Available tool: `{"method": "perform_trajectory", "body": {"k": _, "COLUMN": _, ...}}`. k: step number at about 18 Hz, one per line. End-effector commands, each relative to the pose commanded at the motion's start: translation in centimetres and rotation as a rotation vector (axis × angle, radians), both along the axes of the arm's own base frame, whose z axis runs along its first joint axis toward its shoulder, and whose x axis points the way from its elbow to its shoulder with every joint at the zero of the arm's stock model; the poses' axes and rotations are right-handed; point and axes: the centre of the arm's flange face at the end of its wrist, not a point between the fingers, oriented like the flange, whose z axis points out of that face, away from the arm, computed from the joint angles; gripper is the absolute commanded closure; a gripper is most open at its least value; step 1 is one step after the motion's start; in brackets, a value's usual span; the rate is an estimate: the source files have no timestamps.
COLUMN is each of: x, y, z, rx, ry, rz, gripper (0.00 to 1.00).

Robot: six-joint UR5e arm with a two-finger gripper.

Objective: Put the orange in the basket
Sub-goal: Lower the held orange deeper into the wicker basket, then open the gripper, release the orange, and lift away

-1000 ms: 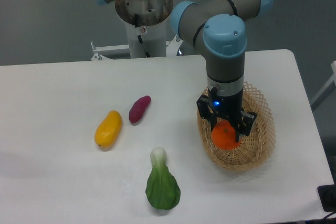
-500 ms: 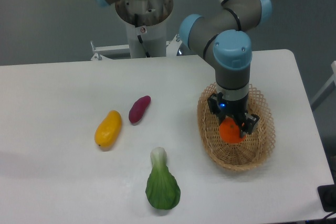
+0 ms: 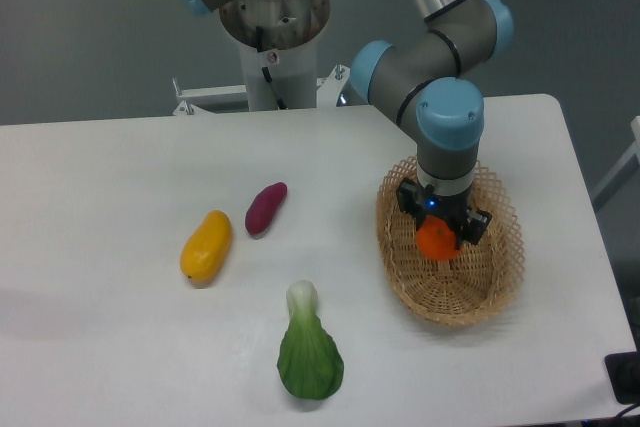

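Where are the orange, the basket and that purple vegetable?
orange [image 3: 436,241]: fixed camera, its visible orange skin below the gripper.
basket [image 3: 450,309]: fixed camera, near woven rim.
purple vegetable [image 3: 265,208]: fixed camera, middle of its body.

The arm reaches out from its pedestal base [image 3: 272,22] at the far edge of the table [image 3: 120,197], its grey links and blue-capped joints bending forward and to the right. The last wrist link points straight down, directly above the middle of the basket [image 3: 500,277]. The gripper [image 3: 440,237] hangs vertically inside the basket's rim, a small blue light lit on its body, its two black fingers closed against either side of the orange [image 3: 436,240]
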Motion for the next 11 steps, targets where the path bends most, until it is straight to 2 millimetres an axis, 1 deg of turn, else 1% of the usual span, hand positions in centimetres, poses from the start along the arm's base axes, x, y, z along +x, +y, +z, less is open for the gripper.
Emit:
{"method": "perform_trajectory", "body": {"k": 5, "x": 0.27, "y": 0.13, "z": -0.48, "rx": -0.007, "ry": -0.006, "rz": -0.003, "gripper": 0.34}}
{"method": "perform_trajectory", "body": {"k": 8, "x": 0.21, "y": 0.27, "z": -0.28, "rx": -0.005, "ry": -0.002, "rz": -0.007, "gripper": 0.30}}
{"method": "perform_trajectory", "body": {"k": 9, "x": 0.03, "y": 0.36, "z": -0.10, "rx": -0.004, "ry": 0.002, "rz": -0.006, "gripper": 0.24}}
{"method": "perform_trajectory", "body": {"k": 10, "x": -0.07, "y": 0.44, "z": 0.19, "rx": 0.001, "ry": 0.007, "rz": -0.003, "gripper": 0.12}}
{"method": "perform_trajectory", "body": {"k": 11, "x": -0.10, "y": 0.46, "z": 0.35, "rx": 0.002, "ry": 0.009, "rz": -0.003, "gripper": 0.05}}
